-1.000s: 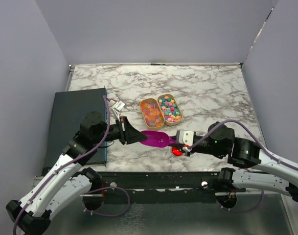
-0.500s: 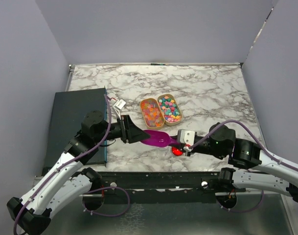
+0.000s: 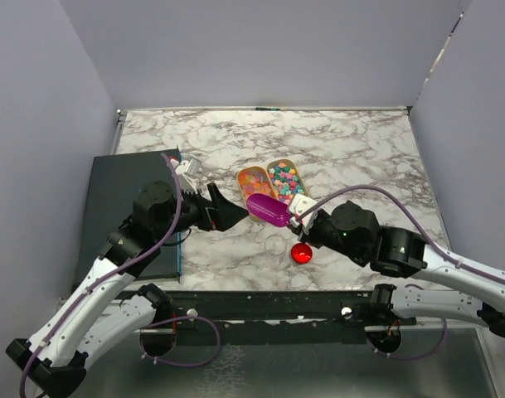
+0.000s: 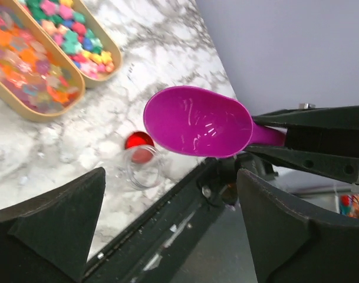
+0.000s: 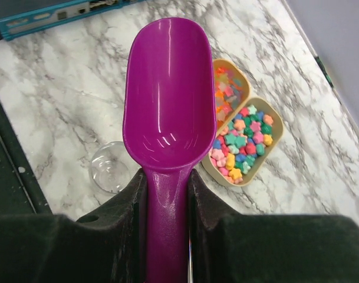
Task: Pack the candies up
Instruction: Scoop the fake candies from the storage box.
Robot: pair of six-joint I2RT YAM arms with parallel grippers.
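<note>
Since the earlier frame, the left gripper (image 3: 228,213) is standing with its jaws sprung apart, clear of the purple scoop (image 3: 269,209), and the right gripper (image 3: 300,220), clamped on the scoop's handle, is holding it nearer the trays. Top view: the candies (image 3: 287,182) are lying in the right-hand oval tray (image 3: 307,195), which is touching a second tray (image 3: 239,181) of orange-red sweets; the scoop bowl is overlapping that second tray's near end. A clear jar (image 3: 274,245) and red lid (image 3: 300,253) are sitting just beside each other near the marble table's (image 3: 360,149) front edge; a dark case (image 3: 123,207) is lying at the left. Left wrist view: the scoop bowl is showing empty between the wide-set fingers (image 4: 49,230), and the jar is overlapping the lid. Right wrist view: fingers are pressing both sides of the handle; the lid is out of sight; markings on the case's teal edge are too small to read.
</note>
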